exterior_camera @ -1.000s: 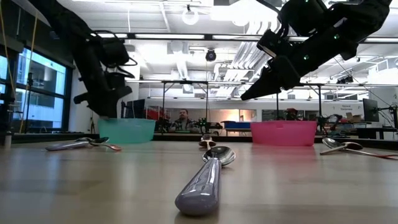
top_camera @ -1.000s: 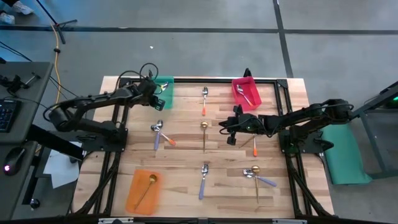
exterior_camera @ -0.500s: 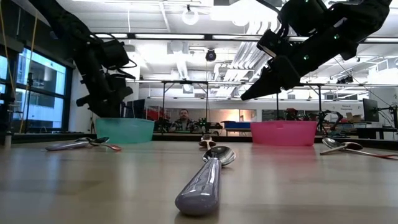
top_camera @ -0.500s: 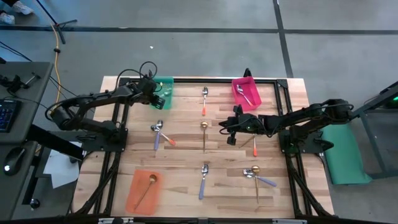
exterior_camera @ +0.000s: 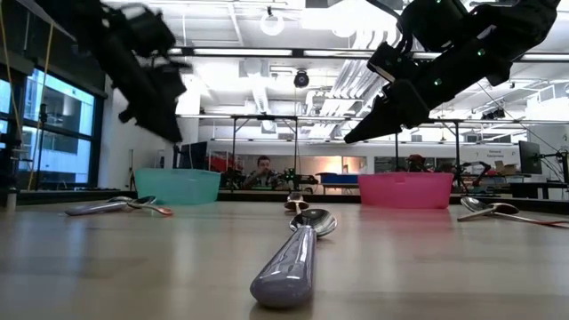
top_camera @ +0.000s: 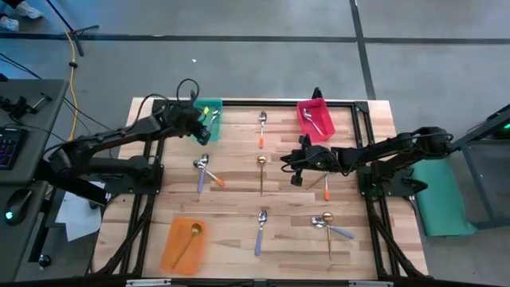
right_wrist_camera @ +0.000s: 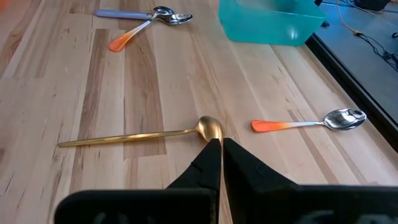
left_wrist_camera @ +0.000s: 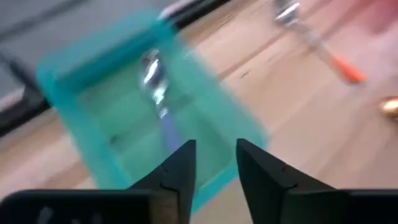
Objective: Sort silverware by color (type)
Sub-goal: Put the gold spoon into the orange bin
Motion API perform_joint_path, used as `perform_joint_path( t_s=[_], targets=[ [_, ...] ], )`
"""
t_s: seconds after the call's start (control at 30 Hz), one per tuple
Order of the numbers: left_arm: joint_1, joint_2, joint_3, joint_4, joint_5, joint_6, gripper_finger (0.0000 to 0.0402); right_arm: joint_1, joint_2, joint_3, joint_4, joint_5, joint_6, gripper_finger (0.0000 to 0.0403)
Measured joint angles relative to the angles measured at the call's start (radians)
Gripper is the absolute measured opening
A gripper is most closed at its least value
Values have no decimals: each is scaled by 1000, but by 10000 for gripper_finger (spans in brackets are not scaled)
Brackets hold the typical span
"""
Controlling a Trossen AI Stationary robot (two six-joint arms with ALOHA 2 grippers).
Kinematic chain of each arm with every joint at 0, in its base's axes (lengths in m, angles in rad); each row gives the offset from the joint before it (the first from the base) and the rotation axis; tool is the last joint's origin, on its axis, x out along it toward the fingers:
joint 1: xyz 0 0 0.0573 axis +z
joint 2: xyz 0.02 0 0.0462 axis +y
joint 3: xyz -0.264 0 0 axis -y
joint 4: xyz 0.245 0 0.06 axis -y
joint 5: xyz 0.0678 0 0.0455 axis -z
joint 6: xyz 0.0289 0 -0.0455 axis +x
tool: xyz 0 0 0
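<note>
My left gripper (top_camera: 199,121) is open and empty, raised above the near edge of the green bin (top_camera: 213,105). A lavender-handled spoon (left_wrist_camera: 159,93) lies in that bin. My right gripper (top_camera: 296,170) is shut and empty. It hovers above the table's middle, just right of a gold spoon (top_camera: 261,172), whose bowl (right_wrist_camera: 210,128) shows right before the fingertips. An orange-handled spoon (top_camera: 325,188) lies near my right arm. Another orange-handled spoon (top_camera: 261,127) lies at the far middle. In the low view my left gripper (exterior_camera: 164,124) hangs well above the green bin (exterior_camera: 178,187).
A pink bin (top_camera: 305,119) at the far right holds a spoon. An orange bin (top_camera: 174,253) at the near left holds a gold spoon. A lavender and an orange spoon cross (top_camera: 204,171) at the left. A lavender spoon (top_camera: 260,229) and a gold-lavender pair (top_camera: 328,226) lie nearer.
My left gripper has risen from the green bin's rim to well above it and has shifted a little toward the table's right. My right gripper has kept still.
</note>
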Motion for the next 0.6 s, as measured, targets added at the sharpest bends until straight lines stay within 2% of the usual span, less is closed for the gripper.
perform_joint_path(
  t_s=[0.2,0.4,0.6],
  targets=[
    [-237,-91,0,88,-93,48,52,0,0,0,0,0,0,2],
    [-456,-92,0,211,-166,64,31,0,0,0,9,0,0,2],
    [-602,-83,-141,546,-191,97,22,0,0,0,52,0,17,2]
  ],
)
